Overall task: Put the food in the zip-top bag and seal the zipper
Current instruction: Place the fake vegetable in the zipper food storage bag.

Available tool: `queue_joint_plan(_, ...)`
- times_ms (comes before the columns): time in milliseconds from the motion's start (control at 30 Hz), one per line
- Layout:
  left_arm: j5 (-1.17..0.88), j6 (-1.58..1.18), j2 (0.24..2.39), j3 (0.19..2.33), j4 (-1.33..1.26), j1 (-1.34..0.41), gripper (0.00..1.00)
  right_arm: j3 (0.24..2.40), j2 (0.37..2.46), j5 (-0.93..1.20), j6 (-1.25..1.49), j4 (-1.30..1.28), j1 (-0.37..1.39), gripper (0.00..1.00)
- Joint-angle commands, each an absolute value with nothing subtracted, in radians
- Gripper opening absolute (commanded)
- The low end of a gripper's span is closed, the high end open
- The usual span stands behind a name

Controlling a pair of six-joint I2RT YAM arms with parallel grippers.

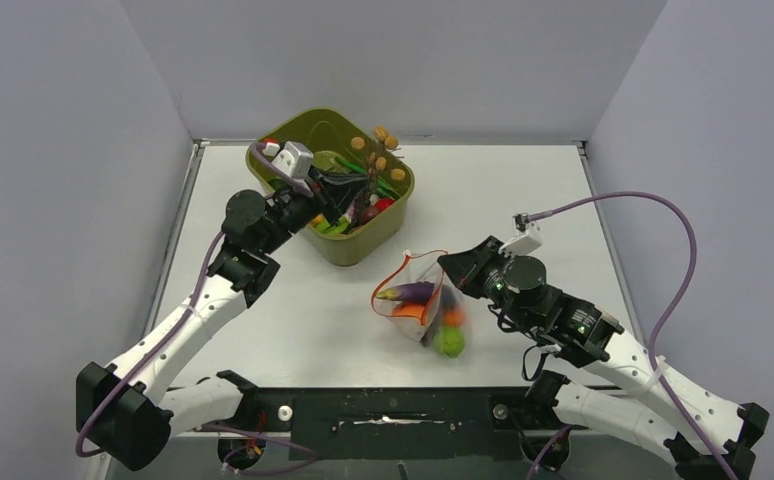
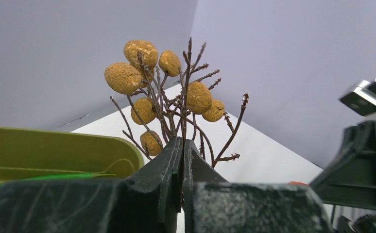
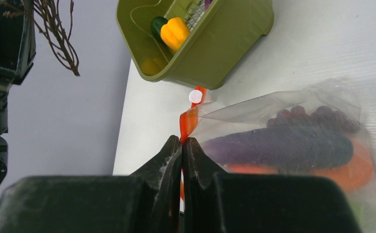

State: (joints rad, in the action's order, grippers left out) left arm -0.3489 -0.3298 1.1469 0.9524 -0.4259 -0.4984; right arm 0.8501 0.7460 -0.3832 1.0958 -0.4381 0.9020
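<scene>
My left gripper (image 1: pixel 366 188) (image 2: pixel 183 141) is shut on the stem of a brown twig sprig with tan round fruits (image 1: pixel 383 150) (image 2: pixel 169 87), held above the olive-green tub (image 1: pixel 363 245). My right gripper (image 1: pixel 447 266) (image 3: pixel 182 140) is shut on the red-orange zipper (image 1: pixel 404 261) (image 3: pixel 188 121) and holds up the mouth of the clear zip-top bag (image 1: pixel 425 300) (image 3: pixel 283 104). Inside the bag are a purple eggplant (image 1: pixel 410 292) (image 3: pixel 278 148), dark grapes (image 3: pixel 312 116), an orange fruit (image 1: pixel 453 317) and a green fruit (image 1: pixel 450 343).
The tub (image 3: pixel 210 43) stands at the back left of centre. It holds a yellow-orange pepper (image 3: pixel 175 31), green beans (image 2: pixel 45 177) and other toy food. A white slider tab (image 3: pixel 195 96) sits on the zipper. Grey walls close in three sides.
</scene>
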Motion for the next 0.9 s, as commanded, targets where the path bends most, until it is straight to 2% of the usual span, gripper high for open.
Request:
queue_joint_plan(0,-0.368,-0.338,1.070,0.914,-0.570,-0.555,0.00,0.880,0.745,-0.370,1.173,-0.297,0.898,0.00)
queue_joint_plan(533,-0.111,-0.382,1.006,0.636,-0.818,-0.837,0.00,0.861,0.767,-0.349,1.228,-0.210,0.899,0.00)
queue_joint_plan(867,0.126,-0.229,1.039,0.537,-0.943,-1.011,0.00,0.864,0.767,-0.360,1.239,-0.201,0.898,0.00)
